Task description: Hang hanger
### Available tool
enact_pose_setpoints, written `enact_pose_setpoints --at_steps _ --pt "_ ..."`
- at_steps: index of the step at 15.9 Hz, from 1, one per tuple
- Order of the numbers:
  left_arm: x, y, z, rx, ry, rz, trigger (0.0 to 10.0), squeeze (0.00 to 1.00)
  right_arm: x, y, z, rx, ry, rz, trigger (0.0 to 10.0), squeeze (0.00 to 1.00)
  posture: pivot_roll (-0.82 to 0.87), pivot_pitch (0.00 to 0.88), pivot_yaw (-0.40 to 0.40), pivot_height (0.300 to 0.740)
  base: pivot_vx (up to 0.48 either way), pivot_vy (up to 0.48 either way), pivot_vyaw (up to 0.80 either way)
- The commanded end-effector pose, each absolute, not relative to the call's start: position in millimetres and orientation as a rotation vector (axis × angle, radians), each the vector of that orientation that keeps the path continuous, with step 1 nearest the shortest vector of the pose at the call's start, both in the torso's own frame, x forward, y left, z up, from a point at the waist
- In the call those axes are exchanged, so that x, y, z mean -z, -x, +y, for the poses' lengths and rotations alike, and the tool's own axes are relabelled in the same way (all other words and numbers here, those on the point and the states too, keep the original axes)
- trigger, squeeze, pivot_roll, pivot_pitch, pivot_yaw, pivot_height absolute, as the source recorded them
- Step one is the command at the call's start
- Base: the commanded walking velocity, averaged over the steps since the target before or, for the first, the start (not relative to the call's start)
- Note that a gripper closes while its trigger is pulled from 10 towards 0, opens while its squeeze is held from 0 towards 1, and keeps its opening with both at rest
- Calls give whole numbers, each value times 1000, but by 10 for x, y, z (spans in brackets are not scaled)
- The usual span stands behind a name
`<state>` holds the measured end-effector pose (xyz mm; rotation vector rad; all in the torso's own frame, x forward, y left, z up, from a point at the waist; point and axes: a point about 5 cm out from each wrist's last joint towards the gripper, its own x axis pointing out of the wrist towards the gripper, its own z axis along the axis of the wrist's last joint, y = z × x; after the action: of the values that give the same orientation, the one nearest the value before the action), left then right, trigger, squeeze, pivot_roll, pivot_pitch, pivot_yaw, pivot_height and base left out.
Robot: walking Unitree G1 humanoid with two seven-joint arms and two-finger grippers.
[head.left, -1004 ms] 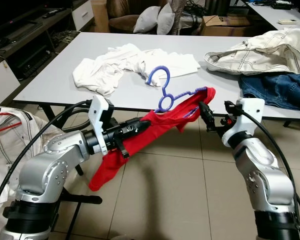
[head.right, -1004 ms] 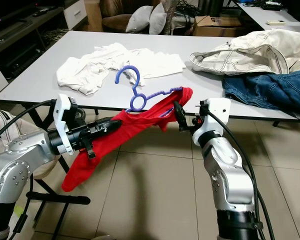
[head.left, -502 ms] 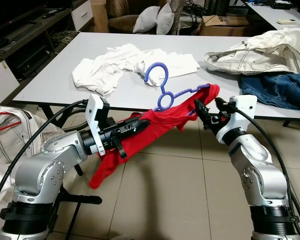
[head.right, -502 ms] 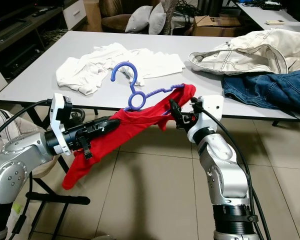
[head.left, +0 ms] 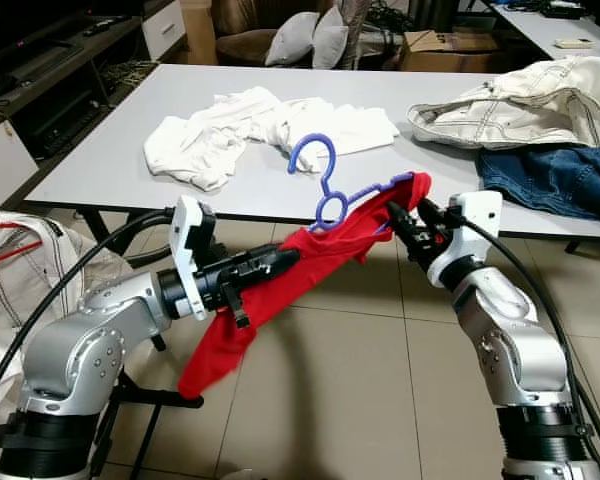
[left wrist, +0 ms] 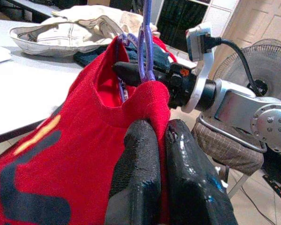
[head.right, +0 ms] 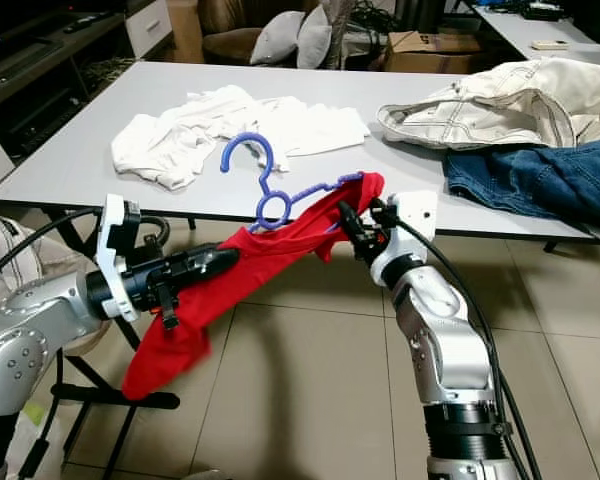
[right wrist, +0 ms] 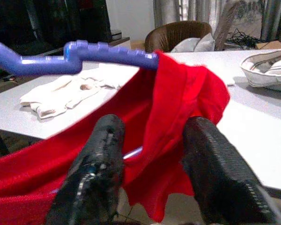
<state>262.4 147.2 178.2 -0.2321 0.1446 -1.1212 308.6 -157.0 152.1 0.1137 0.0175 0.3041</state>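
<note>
Step in hand: the red T-shirt (head.left: 310, 260) is being fitted onto the purple hanger (head.left: 325, 185), a judgement from how the cloth is spread between both arms in front of the white table (head.left: 110, 150).

Hanger: it is held in the air just off the table's near edge, hook up, its right shoulder and left part already inside the shirt and the looped neck bare.

Left gripper (left wrist: 157, 140): the black fingers are pressed together on a fold of the red shirt, as the left wrist view shows, and the rest of the cloth is left hanging down toward the tiled floor (head.left: 360, 400).

Right gripper (right wrist: 152, 154): the fingers are spread apart, with the red cloth and a thin purple bar of the hanger lying between them; nothing is seen to be clamped.

Next move, as judged: the right shoulder of the hanger is to be fed further into the shirt's neck opening, so the left grip must be kept firm while the collar is drawn across.

Risk: the hanger may tip or slip out if the right fingers are not closed on it.

Also on the table: a white garment (head.left: 220, 135), a cream jacket (head.left: 520, 100), blue jeans (head.left: 560, 180).
</note>
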Motion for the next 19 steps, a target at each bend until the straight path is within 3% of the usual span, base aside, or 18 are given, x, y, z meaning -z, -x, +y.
enact_pose_setpoints --at_steps 1,10,13,19 --pt "-1851 -2579 1436 1172 223 122 0 0 -1582 -3116 -1587 -300 -101 -7 0 0 -76 0 25 740 0 0 0" --pt "-1810 -2616 1456 1129 182 142 0 0 -1585 -3124 -1567 -301 -77 -21 0 0 -78 0 25 740 0 0 0" --pt "-1705 -2722 1603 1012 57 208 0 0 -1572 -3092 -1667 -230 -29 -11 0 0 -77 0 25 740 0 0 0" --pt "-1706 -2801 1839 957 -76 242 0 0 -1536 -2972 -1888 -190 -44 26 0 0 -81 0 30 740 0 0 0"
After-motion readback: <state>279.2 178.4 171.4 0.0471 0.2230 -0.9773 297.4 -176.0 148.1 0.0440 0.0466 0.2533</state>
